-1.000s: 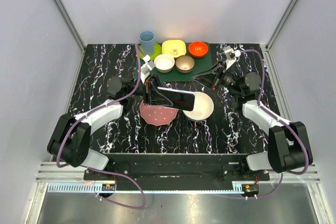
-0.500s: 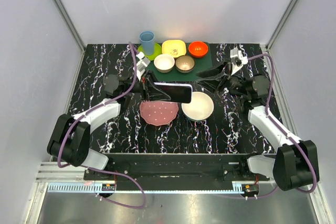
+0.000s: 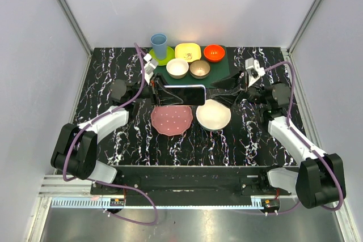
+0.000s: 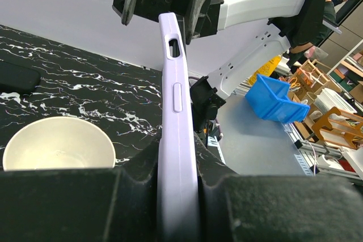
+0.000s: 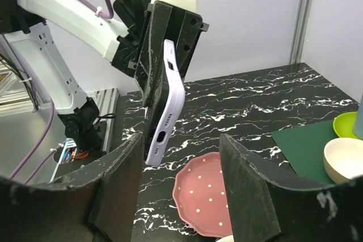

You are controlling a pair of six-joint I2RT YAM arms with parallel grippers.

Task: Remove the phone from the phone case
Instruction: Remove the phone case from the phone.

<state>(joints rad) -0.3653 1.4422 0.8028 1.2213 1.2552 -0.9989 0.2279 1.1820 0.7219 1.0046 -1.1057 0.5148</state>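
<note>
Left pincer (image 3: 160, 93): pressed tight on one end of the phone case (image 4: 178, 140), which is held up off the table (image 3: 113, 140); the free end points at the right pincer.
Phone (image 3: 185, 94): in the case. The dark screen shows only from above; wrist views give just the lavender edge and back.
Right pincer (image 3: 225, 90): fingers spread, nothing between — just beyond the free end.
Below the left pincer's load: pink plate (image 3: 171, 121), cream bowl (image 3: 213, 115).
Beyond both pincers: green mat (image 3: 218, 75), blue cup (image 3: 159, 43).
</note>
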